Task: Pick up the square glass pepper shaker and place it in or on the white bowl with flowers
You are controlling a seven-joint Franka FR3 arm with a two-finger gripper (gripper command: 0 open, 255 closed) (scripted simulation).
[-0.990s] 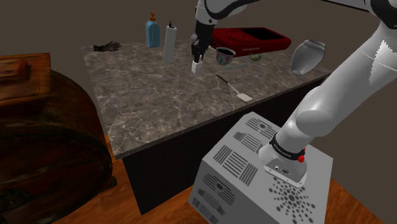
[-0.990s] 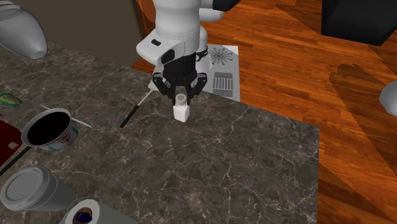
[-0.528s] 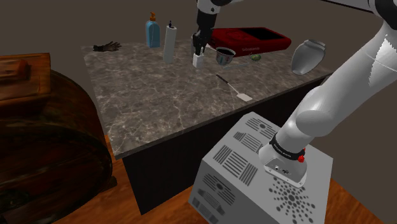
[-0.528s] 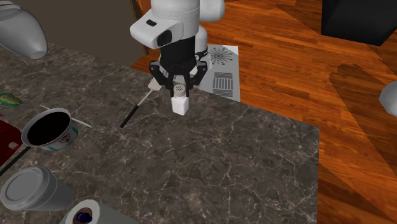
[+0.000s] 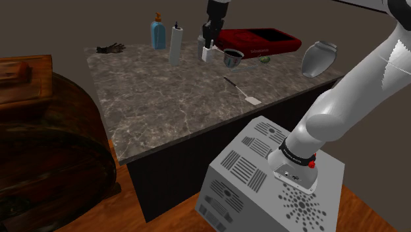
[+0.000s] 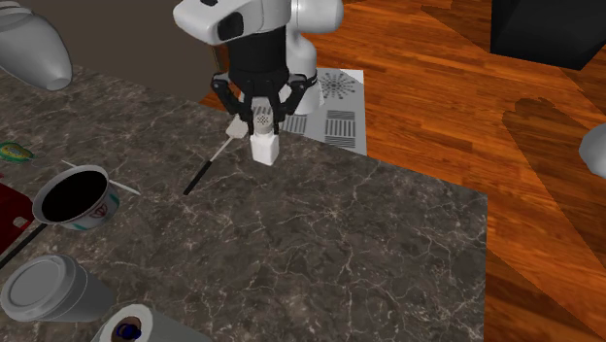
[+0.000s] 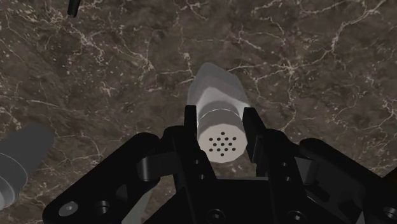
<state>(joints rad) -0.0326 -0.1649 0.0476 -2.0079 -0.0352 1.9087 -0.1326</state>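
Shoulder view first: the hand (image 5: 209,45) has lifted the pale pepper shaker (image 5: 209,55) higher above the marble surface (image 5: 164,99) than a second ago. It now hangs well apart from the bowl (image 5: 232,57), which sits at three o'clock of it. The count on the surface: one shaker, one bowl, two bottles, the blue bottle (image 5: 158,33) and the grey bottle (image 5: 175,44), one black glove (image 5: 110,48), one red case (image 5: 260,41), one vase (image 5: 319,58), one spatula, one grey cup and one small green item.

Second exterior view: hand (image 6: 260,121) and shaker (image 6: 263,151) have climbed toward twelve o'clock since the earlier frame. The shaker hangs upright over the surface (image 6: 340,253). The one bowl (image 6: 99,212), dark inside, lies well apart at eight o'clock of it, with the spatula (image 6: 206,170) between them.

Wrist view: two black fingers (image 7: 190,124), one either side, pinch the shaker (image 7: 219,95) at its perforated cap, and the veined surface (image 7: 114,76) lies beyond, so the shaker is not in the bowl yet
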